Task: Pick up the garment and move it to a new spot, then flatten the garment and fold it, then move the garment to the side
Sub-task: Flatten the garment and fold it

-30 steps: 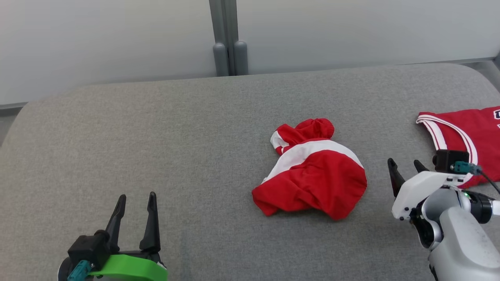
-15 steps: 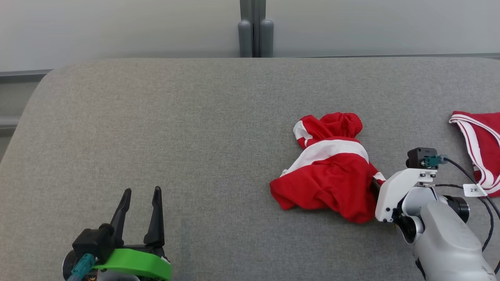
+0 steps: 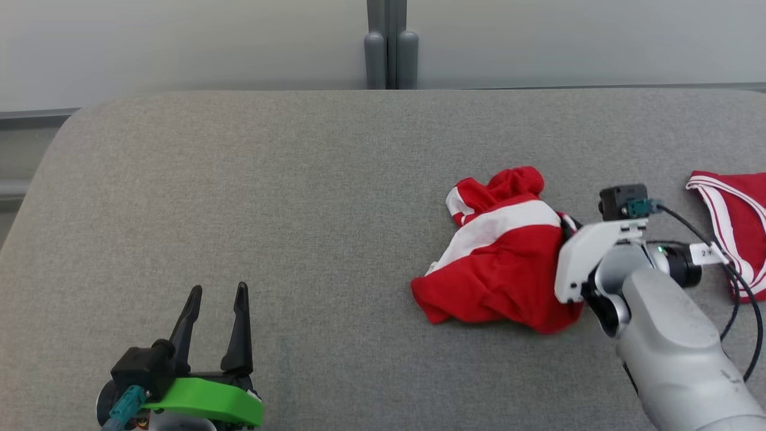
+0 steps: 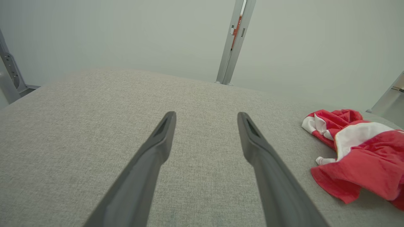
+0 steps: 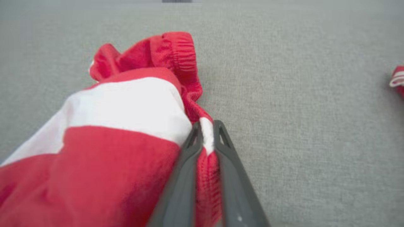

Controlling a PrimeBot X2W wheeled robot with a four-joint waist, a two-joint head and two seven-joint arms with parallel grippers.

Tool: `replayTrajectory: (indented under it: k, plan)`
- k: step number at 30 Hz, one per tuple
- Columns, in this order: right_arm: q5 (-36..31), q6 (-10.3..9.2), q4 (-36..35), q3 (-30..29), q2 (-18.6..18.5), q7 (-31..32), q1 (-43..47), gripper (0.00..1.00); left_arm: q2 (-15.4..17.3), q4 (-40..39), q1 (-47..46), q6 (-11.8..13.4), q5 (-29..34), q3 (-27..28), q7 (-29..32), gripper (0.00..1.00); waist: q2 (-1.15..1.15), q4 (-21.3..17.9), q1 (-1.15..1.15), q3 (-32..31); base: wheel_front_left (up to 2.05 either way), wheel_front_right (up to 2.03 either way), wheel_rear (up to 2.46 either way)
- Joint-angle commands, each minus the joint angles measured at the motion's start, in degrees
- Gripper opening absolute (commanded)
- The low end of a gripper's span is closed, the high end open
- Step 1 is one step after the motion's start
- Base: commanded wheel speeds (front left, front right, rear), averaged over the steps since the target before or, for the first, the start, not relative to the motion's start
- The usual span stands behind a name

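Observation:
The garment (image 3: 497, 263) is a crumpled red piece with a white band, lying right of centre on the grey cushion (image 3: 299, 197). It also shows at the right of the left wrist view (image 4: 356, 151). My right gripper (image 5: 206, 134) is shut on a fold of the garment's (image 5: 120, 132) right edge, red and white cloth pinched between its fingers (image 5: 184, 170). In the head view the right gripper's tips (image 3: 565, 222) are tucked against the cloth. My left gripper (image 3: 216, 299) stands open at the lower left, nothing between its fingers (image 4: 157, 151).
A second red garment with white trim (image 3: 733, 221) lies at the cushion's right edge, close behind my right wrist. A grey post (image 3: 389, 54) stands behind the cushion against a pale wall. The cushion's left half is bare grey fabric.
My right gripper went from open beside the garment to shut on its right edge and has pushed forward with it. The head camera shifted early on. The left gripper stayed put.

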Motion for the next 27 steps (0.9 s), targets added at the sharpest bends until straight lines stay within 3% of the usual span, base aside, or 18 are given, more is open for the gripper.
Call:
replayTrajectory:
  k: [1,6,13,17,22,27]
  plan:
    - [-0.4,0.01,-1.5,0.6,0.8,-1.3,-1.2,0.0,0.2,-0.1,0.1,-0.1,-0.3,0.3,-0.2,1.0,0.0,-0.3,0.0,-0.4,0.0,0.0,0.0]
    - [3.4,0.0,-8.6,5.4,3.3,-2.4,-4.6,0.0,0.1,-0.4,0.7,-0.1,-0.3,0.8,-0.1,1.0,0.0,-1.1,0.0,-1.0,0.0,0.0,0.0]
    - [17.7,0.0,-16.8,13.9,4.9,-1.7,-10.5,0.0,0.0,-0.7,0.3,-0.1,-0.1,0.5,-0.1,1.0,0.0,-1.3,0.0,-1.3,0.0,0.0,0.0]
    - [22.8,0.0,-19.2,18.0,4.8,-6.0,-14.8,0.0,-0.1,-0.9,-0.1,-0.1,-0.1,0.1,-0.1,1.0,0.0,-0.9,0.0,-1.0,0.0,0.0,0.0]
    - [25.8,0.0,-17.5,15.5,4.8,-15.3,-18.3,0.0,-0.1,-1.0,0.3,-0.1,-0.3,0.0,-0.1,1.0,0.0,-0.5,0.0,-1.0,0.0,0.0,0.0]
    - [26.9,0.0,-10.5,11.2,4.8,-18.0,-15.3,0.0,-0.2,-1.4,0.9,-0.1,-0.3,0.7,-0.1,1.0,0.0,-1.1,0.0,-0.6,0.0,0.0,0.0]
